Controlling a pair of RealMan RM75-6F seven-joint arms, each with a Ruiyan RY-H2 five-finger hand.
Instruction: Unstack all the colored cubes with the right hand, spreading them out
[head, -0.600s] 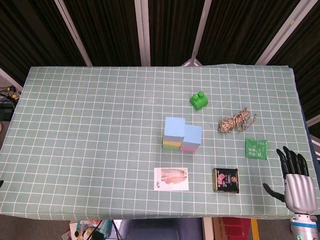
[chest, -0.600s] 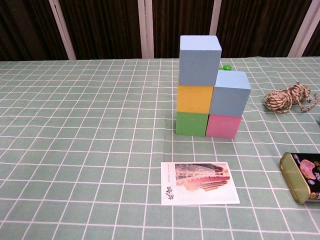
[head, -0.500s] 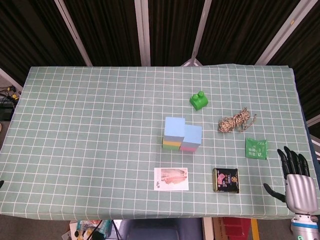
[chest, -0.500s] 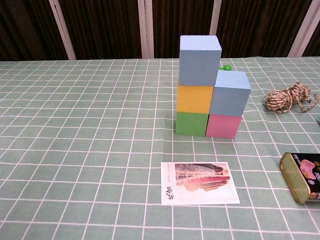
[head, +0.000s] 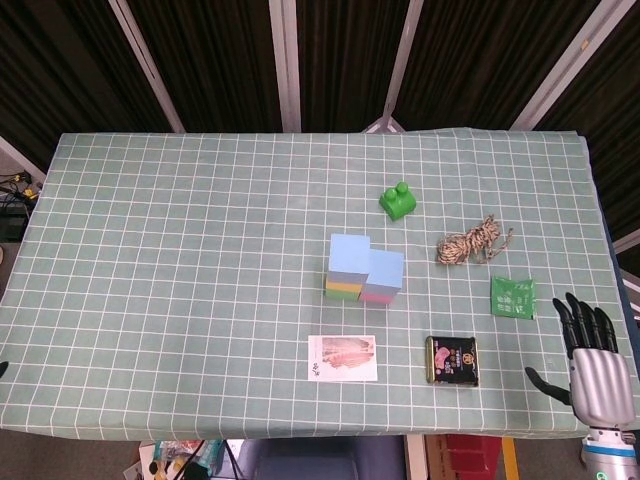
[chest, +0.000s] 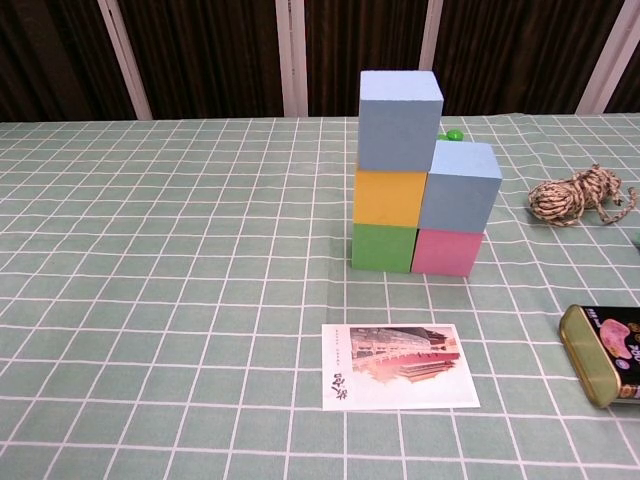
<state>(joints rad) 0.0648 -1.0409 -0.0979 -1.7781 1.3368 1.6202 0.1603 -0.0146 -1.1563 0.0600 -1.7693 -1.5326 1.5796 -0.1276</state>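
Two cube stacks stand side by side mid-table. The taller one is a light blue cube (chest: 400, 120) on a yellow cube (chest: 389, 197) on a green cube (chest: 384, 247). Touching it on the right, a second light blue cube (chest: 460, 187) sits on a pink cube (chest: 448, 251). From the head view the stacks (head: 364, 268) show mostly their blue tops. My right hand (head: 598, 370) hovers at the table's near right corner, fingers spread, holding nothing, far from the cubes. Only a dark sliver (head: 2, 368) at the left edge may be my left hand.
A picture card (chest: 398, 365) lies just in front of the stacks. A dark tin (head: 452, 360) and a green packet (head: 512, 297) lie between the cubes and my right hand. A rope coil (head: 472, 241) and a green toy brick (head: 398, 200) lie behind right.
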